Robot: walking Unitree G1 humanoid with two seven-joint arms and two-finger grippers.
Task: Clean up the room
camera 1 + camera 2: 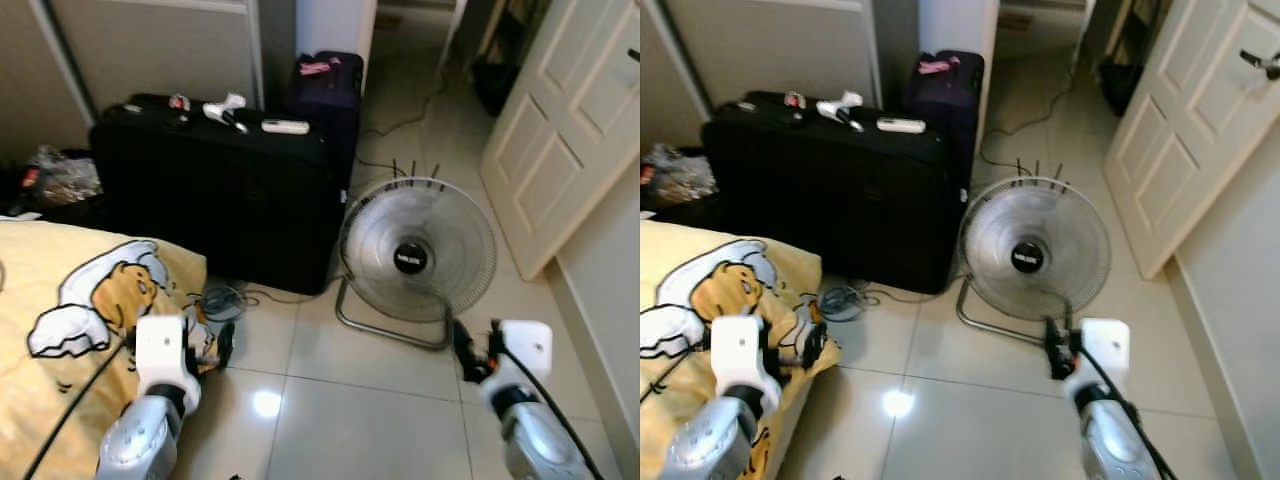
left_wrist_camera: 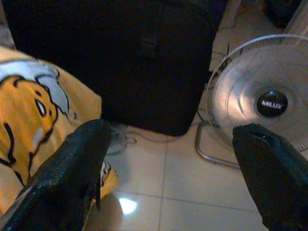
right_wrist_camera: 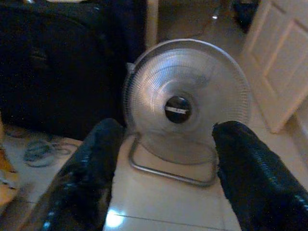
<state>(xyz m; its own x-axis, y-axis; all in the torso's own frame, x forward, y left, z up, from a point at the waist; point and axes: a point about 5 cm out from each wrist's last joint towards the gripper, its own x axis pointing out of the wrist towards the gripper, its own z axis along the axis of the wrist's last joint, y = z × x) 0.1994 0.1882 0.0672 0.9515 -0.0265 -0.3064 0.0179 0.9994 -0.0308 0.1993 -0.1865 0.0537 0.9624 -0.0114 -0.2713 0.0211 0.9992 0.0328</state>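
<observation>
A yellow blanket (image 1: 90,300) with a cartoon print lies on the bed at my left. A coil of grey cable (image 1: 222,298) sits on the tiles by the bed corner. On the flat black suitcase (image 1: 220,200) lie a white remote (image 1: 285,126) and a few small white and red items (image 1: 225,108). My left gripper (image 1: 215,350) hovers at the blanket's edge, and the left wrist view shows it open (image 2: 168,192) and empty. My right gripper (image 1: 475,350) hangs just in front of the floor fan (image 1: 418,250), also open (image 3: 168,183) and empty.
A purple suitcase (image 1: 328,85) stands behind the black one. A white door (image 1: 565,130) is at the right, and a cord (image 1: 400,120) trails across the far floor. A crumpled bag of clutter (image 1: 60,175) lies left of the suitcase. Glossy tiles stretch in front of me.
</observation>
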